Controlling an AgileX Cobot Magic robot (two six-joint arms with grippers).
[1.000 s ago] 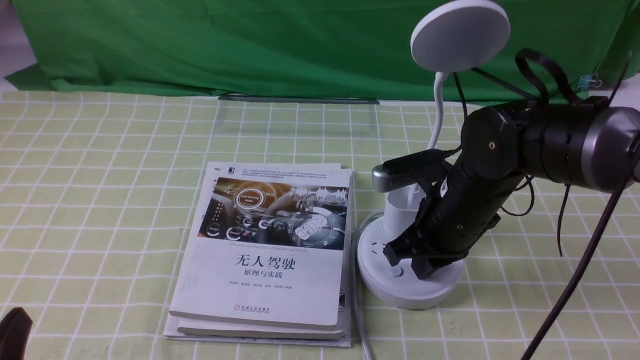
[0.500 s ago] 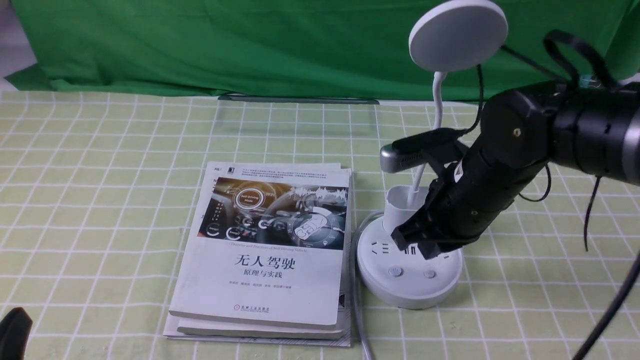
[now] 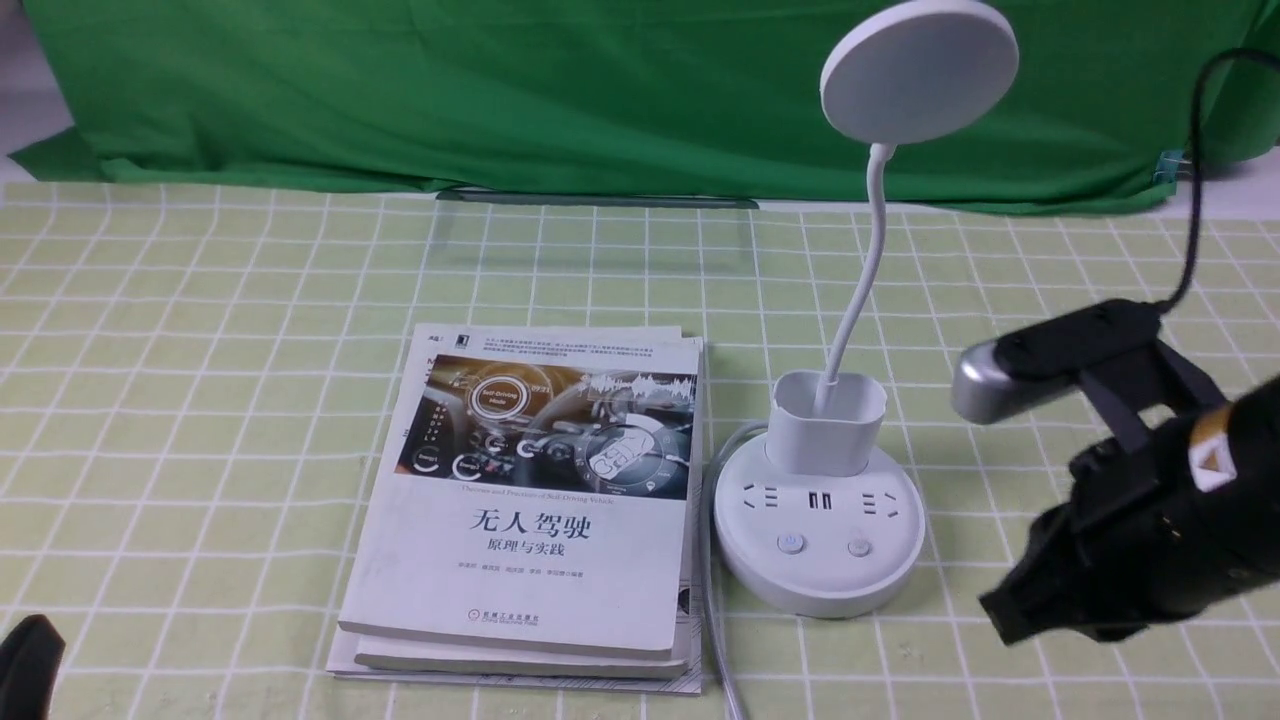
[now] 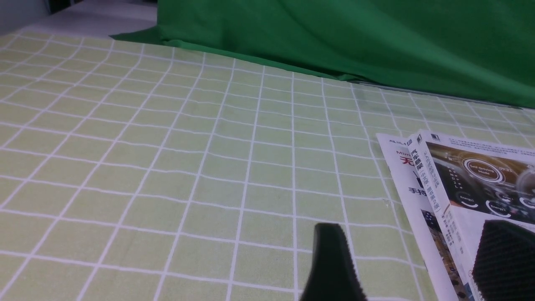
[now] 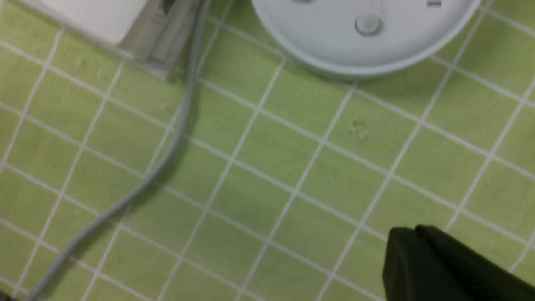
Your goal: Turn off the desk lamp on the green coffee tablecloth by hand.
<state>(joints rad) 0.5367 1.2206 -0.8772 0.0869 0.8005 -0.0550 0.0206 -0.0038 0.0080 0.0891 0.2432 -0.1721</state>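
The white desk lamp (image 3: 818, 530) stands on the green coffee tablecloth (image 3: 200, 350), right of a book stack. Its disc head (image 3: 918, 70) looks unlit, on a thin neck rising from a squarish cup. Two buttons (image 3: 790, 543) sit on the front of the round base, whose rim also shows in the right wrist view (image 5: 363, 46). My right hand, the black gripper (image 3: 1005, 615), is shut and empty, low over the cloth to the right of the base and clear of it; its shut tip shows in the right wrist view (image 5: 411, 234). My left gripper (image 4: 411, 238) is open and empty beside the books.
Stacked books (image 3: 540, 490) lie left of the lamp, and show in the left wrist view (image 4: 468, 179). The lamp's grey cable (image 5: 167, 150) runs forward off the base. A dark green backdrop cloth (image 3: 500, 90) hangs behind. The left gripper's tip (image 3: 28, 665) shows at the front left.
My right gripper has lifted off the lamp base and swung right and toward the front, leaving the base and both buttons uncovered. The left arm has not moved.
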